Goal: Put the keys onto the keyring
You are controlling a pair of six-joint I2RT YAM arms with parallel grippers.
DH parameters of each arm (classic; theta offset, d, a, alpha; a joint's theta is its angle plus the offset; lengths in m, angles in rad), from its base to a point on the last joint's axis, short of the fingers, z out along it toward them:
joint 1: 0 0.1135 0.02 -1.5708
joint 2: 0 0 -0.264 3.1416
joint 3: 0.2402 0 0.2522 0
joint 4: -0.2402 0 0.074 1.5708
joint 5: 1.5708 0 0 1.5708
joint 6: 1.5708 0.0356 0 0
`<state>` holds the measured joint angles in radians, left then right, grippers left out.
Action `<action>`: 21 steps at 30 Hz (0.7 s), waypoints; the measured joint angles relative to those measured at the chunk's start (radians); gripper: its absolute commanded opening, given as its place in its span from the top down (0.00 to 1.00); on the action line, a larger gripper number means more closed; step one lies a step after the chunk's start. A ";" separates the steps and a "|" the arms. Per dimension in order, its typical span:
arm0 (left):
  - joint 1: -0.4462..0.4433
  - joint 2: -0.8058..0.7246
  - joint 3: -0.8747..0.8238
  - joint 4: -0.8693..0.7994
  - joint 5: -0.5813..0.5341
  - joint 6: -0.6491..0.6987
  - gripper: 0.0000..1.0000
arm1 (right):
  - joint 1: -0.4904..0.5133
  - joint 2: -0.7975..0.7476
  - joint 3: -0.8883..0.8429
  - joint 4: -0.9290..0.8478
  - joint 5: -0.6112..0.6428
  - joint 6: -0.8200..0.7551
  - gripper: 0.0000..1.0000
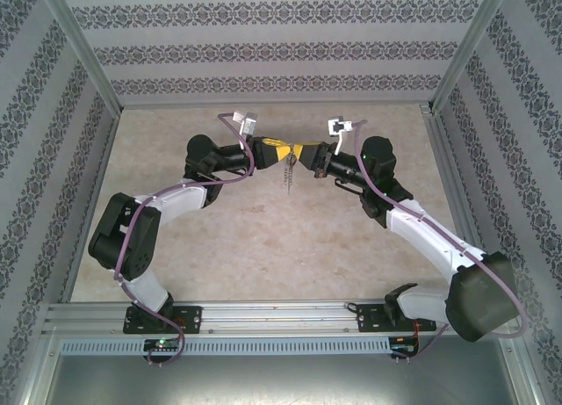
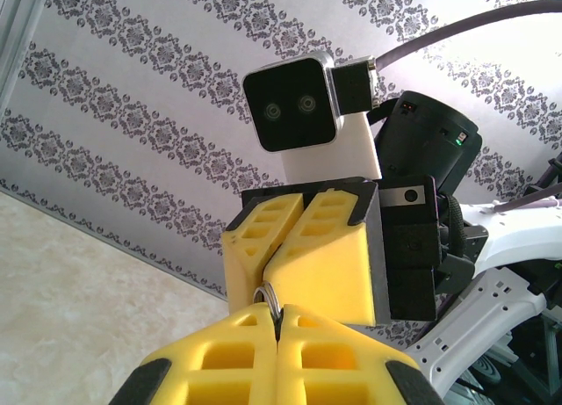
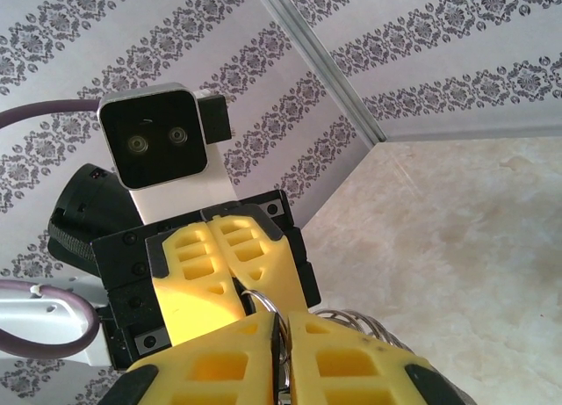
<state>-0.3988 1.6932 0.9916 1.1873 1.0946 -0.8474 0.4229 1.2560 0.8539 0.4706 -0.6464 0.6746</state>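
Keyring [image 2: 267,296]: thin metal loop held in mid-air above table [image 1: 263,247], pinched where two grippers meet tip to tip. Left gripper [image 1: 279,148] jaws closed on it. Right gripper [image 1: 304,151] jaws slightly open around it from opposite side. Small thin piece [image 1: 288,177] dangles beneath, too small to identify.

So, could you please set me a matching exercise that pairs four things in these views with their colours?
Things:
1. keyring
2. fingers of the left gripper
3. cable behind the wrist camera
4. table

Colours:
a. purple
b. beige
c. silver-grey
d. yellow

Pairs: 1-c, 2-d, 3-a, 4-b.
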 measured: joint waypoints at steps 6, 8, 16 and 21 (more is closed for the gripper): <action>0.002 0.000 0.000 -0.001 0.000 0.000 1.00 | 0.001 0.018 0.002 0.018 -0.001 0.001 0.85; 0.002 0.000 0.000 -0.001 0.000 0.000 1.00 | 0.001 0.022 0.002 0.025 -0.002 0.001 0.86; 0.002 0.000 -0.001 0.000 0.000 0.000 1.00 | 0.001 0.023 0.002 0.035 -0.013 0.000 0.83; 0.002 0.000 -0.001 0.000 0.000 0.000 1.00 | 0.000 0.023 0.002 0.036 -0.020 0.000 0.88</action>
<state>-0.3973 1.6932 0.9905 1.1877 1.0950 -0.8474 0.4232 1.2789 0.8555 0.5064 -0.6666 0.6746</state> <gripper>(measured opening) 0.065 0.148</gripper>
